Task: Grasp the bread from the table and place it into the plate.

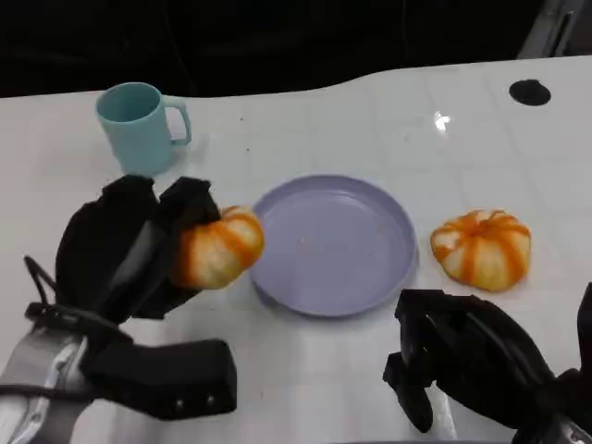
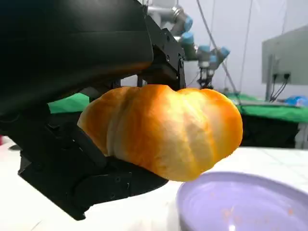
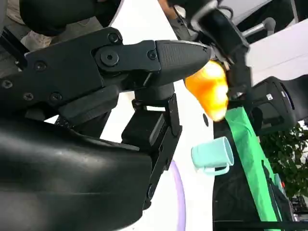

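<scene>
Bread [image 1: 218,248] was gripped in the left robot hand [image 1: 139,245], lifted just beside the plate [image 1: 393,268] rim, ready for placing. The right robot hand [image 1: 462,356] waited empty, fingers curled.

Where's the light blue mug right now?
In the head view, the light blue ceramic mug stands upright at the table's far left, beyond the left hand and far-left of the round lavender plate.

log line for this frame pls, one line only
left robot hand: holds bread beside plate rim | right robot hand: closed, raised | second bread: on table
</scene>
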